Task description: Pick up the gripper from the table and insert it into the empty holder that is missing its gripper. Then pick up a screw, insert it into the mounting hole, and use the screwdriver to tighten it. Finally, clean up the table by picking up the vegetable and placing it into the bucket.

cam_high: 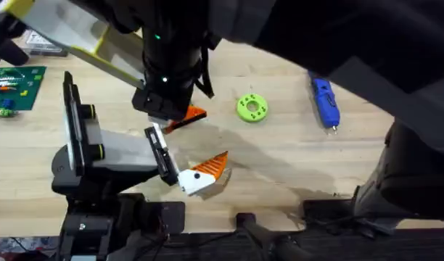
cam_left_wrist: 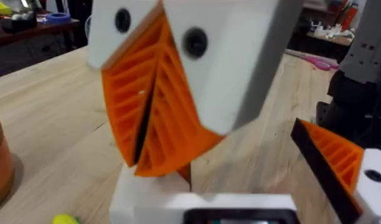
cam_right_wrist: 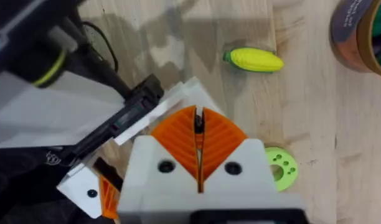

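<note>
Lying at the tip of the holder's (cam_high: pixel 160 154) black plate, the spare finger (cam_high: pixel 204 172) rests w/ its white base toward the plate and its orange ribbed face pointing away, touching or just beside the plate end. Can't tell whether it's seated in the mount or loose on the worktop (cam_high: pixel 294 167).

Left claw (cam_left_wrist: pixel 147 124) has its pads pressed together, nothing between them. Right claw (cam_right_wrist: pixel 197 146) is closed on a small dark screw between its fingertips, hanging over the holder area.

Handling, as a guess: the finger looks like a light, stiff printed plastic part, so weight is no issue, but it could skate or tip on smooth wood if nudged from one side. The wedge shape means a pinch across the sloped faces may squeeze it out. Better to take it across the flat parallel sides of the white base, approx mid-base, leaving the mounting end and screw hole free. The ribbed orange face should grip OK but flexes, so less exact for lining up w/ the plate
</note>
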`<action>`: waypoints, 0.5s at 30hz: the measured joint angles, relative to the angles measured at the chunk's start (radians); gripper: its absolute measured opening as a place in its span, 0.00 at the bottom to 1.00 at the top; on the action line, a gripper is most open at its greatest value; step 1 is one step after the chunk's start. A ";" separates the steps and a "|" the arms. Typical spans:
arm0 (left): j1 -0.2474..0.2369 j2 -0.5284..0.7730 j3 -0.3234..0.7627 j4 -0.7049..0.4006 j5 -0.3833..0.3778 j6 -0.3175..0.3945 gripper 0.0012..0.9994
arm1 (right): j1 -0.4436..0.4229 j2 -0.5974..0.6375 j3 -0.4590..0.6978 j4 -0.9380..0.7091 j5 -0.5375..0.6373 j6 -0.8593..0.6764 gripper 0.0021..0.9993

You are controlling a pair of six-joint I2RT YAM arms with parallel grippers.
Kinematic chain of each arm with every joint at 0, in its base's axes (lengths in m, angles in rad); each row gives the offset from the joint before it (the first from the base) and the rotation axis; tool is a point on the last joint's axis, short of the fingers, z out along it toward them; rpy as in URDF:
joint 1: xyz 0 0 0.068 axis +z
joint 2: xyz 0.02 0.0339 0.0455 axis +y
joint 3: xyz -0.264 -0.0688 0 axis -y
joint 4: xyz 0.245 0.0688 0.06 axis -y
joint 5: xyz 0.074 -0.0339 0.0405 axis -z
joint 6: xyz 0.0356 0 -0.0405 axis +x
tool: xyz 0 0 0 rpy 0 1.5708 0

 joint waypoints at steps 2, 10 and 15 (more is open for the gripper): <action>0.000 0.000 0.000 0.000 0.000 0.001 0.99 | 0.000 0.004 0.000 -0.001 0.000 0.000 0.01; 0.000 0.000 0.000 0.000 0.000 -0.004 0.99 | 0.000 0.019 0.001 -0.002 0.001 0.003 0.01; 0.000 0.000 0.000 0.000 0.000 -0.004 0.99 | 0.000 0.019 0.001 -0.003 0.001 0.003 0.01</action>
